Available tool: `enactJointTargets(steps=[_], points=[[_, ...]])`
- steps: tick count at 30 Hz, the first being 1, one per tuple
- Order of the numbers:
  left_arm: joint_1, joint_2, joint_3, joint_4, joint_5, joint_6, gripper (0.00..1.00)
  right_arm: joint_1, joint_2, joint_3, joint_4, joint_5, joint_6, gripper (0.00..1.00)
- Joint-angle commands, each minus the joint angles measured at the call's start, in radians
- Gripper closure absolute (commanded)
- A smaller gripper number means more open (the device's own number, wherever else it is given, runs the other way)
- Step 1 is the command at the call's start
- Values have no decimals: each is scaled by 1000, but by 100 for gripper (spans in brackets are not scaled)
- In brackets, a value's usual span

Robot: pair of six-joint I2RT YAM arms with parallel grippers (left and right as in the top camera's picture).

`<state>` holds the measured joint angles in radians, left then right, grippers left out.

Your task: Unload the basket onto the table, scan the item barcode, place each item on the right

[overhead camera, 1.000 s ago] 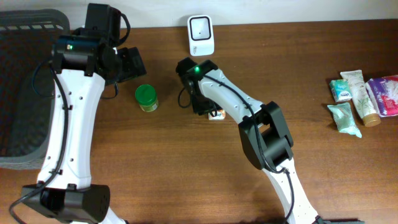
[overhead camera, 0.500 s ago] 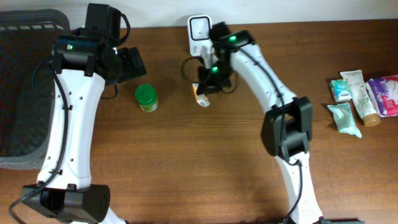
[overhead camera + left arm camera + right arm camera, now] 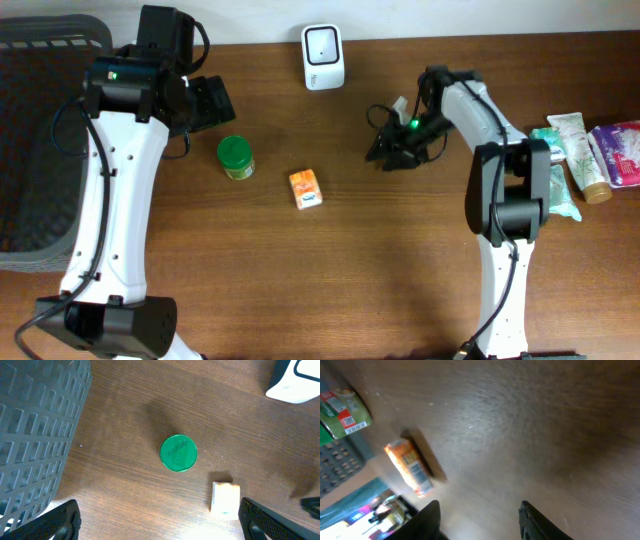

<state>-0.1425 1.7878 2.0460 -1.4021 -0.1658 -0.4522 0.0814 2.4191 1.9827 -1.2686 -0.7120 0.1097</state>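
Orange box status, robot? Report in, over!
Left gripper open, empty. Right gripper open, empty. Orange box lying loose, not at scanner. Green jar beside it, not blocking.

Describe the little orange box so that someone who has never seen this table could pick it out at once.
From the dark mesh basket at the left of the table, move right past the green-lidded jar. Just beyond it, lying alone on bare wood, is the orange box. It is the only orange, flat-sided item there; the jar is round and green, the scanner white.
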Motion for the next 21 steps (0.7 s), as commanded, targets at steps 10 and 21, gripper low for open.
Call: enactJointTargets(steps=[10, 21], points=[[6, -14, 9, 1, -8, 13, 1, 377, -106, 84, 41, 338, 96, 52], [6, -14, 9, 1, -7, 13, 1, 570, -40, 82, 147, 623, 274, 52]])
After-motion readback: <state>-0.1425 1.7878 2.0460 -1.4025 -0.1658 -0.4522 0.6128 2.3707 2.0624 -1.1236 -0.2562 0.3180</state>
